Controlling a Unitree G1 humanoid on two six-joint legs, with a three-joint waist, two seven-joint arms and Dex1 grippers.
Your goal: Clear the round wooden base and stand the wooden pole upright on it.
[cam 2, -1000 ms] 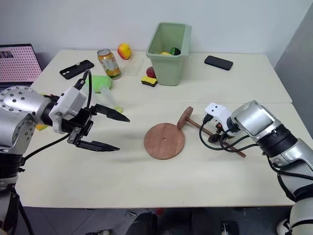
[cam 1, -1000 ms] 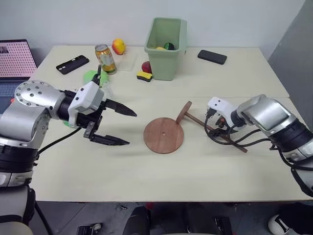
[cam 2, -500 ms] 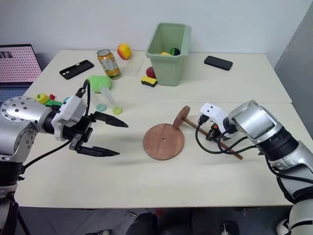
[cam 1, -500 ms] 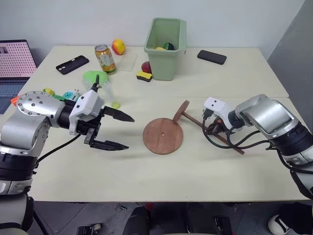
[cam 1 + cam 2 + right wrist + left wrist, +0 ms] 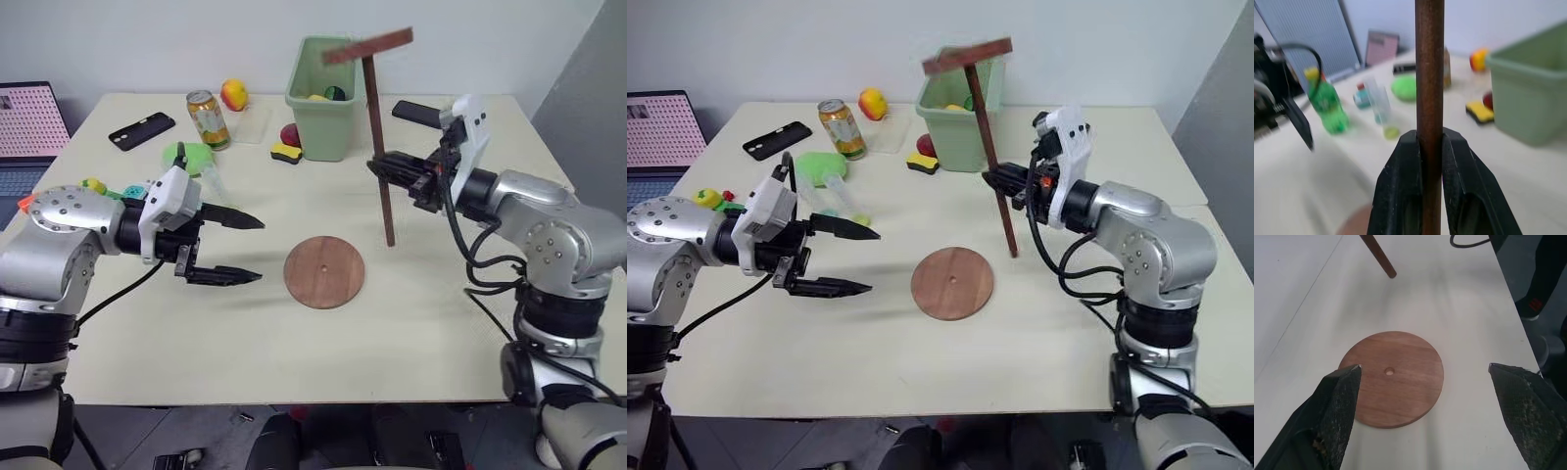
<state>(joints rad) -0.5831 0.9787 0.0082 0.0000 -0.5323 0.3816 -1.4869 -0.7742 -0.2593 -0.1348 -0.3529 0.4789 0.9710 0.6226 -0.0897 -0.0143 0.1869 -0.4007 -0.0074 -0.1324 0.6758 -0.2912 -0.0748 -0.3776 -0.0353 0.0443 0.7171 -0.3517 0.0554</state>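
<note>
Wooden pole point(image 5: 377, 147), round wooden base point(image 5: 324, 271): no legible writing

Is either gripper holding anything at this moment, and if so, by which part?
The right gripper is shut on the wooden pole, gripping its shaft about midway, with the disc end up. The left gripper is open and holds nothing.

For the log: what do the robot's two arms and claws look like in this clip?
Both arms have rounded silver-grey metal shells with black joint sections. The left shoulder housing carries a ring of small dark holes. Each wrist ends in a white block with looping black cables. The left claw and right claw each have two slim, pointed black fingers; close up, the pads look rough and grainy.
</note>
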